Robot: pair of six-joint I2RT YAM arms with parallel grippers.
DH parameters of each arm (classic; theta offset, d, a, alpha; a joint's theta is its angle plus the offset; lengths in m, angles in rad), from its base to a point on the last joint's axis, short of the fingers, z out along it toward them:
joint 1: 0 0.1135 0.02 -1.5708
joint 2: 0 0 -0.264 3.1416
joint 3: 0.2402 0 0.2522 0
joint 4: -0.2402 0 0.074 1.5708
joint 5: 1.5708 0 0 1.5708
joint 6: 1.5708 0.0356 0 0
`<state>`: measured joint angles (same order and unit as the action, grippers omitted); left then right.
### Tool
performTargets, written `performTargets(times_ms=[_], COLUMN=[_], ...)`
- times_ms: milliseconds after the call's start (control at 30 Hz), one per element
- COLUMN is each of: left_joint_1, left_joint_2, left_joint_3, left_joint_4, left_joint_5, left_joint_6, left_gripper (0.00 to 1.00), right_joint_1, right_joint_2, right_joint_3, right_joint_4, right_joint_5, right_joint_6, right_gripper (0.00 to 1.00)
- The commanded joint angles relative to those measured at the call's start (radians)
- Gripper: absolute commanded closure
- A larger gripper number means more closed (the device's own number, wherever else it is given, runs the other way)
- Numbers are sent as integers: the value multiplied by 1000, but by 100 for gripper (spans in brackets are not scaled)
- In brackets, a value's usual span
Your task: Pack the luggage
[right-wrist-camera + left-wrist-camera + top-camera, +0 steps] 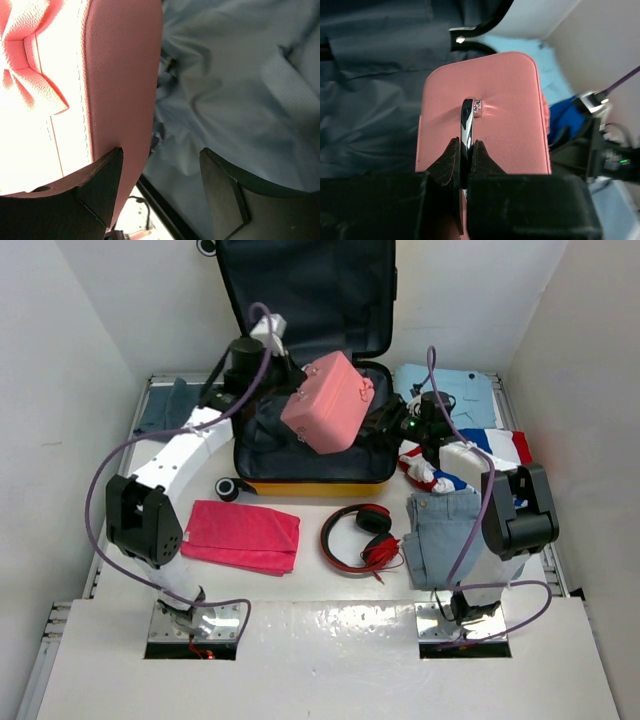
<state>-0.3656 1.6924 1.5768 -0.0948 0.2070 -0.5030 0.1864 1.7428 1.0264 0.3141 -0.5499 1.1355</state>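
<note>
The luggage (300,486), a yellow suitcase with dark lining, lies open at the back with its lid propped up. A pink boxy case (328,402) hangs tilted above its base. My left gripper (287,373) is shut on the case's metal handle (467,120). In the left wrist view the jaws (466,150) pinch the handle over the pink case's top (510,115). My right gripper (395,425) stands open at the case's right side. In the right wrist view the right gripper (161,152) has its left finger beside the pink case's wall (120,75), with only the luggage's lining (235,75) between the fingers.
In front of the luggage lie a folded pink cloth (245,535), red headphones (365,533) and folded jeans (445,530). A red, white and blue garment (480,455) and a light blue shirt (450,385) lie at the right. A dark garment (170,405) lies at the left.
</note>
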Motion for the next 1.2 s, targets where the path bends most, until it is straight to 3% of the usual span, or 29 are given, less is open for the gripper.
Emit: performTargets(times_ms=[0,333,567,733,1167], left_joint_1=[-155,-323,-323,-314,-296], left_joint_2=[38,171,214,214,337], left_joint_3=[21,10,-1,-15,172], left_joint_4=[-127,-244,-224,-63,-33], left_joint_5=[-49,-156,-132,-104,-109], left_joint_6=[168,212,175,184,241], left_gripper=[100,100,100,100,100], right_joint_1=[28,54,50,54,102], right_joint_2=[-65,-8,17,76,202], right_joint_3=[37,116,219,416,786], right_joint_4=[163,94,-3,-128,-453], right_joint_5=[-94,-93,-50,-32,-10], right_joint_6=[4,-66,-184,-276,-463], right_gripper=[35,35,35,35,35])
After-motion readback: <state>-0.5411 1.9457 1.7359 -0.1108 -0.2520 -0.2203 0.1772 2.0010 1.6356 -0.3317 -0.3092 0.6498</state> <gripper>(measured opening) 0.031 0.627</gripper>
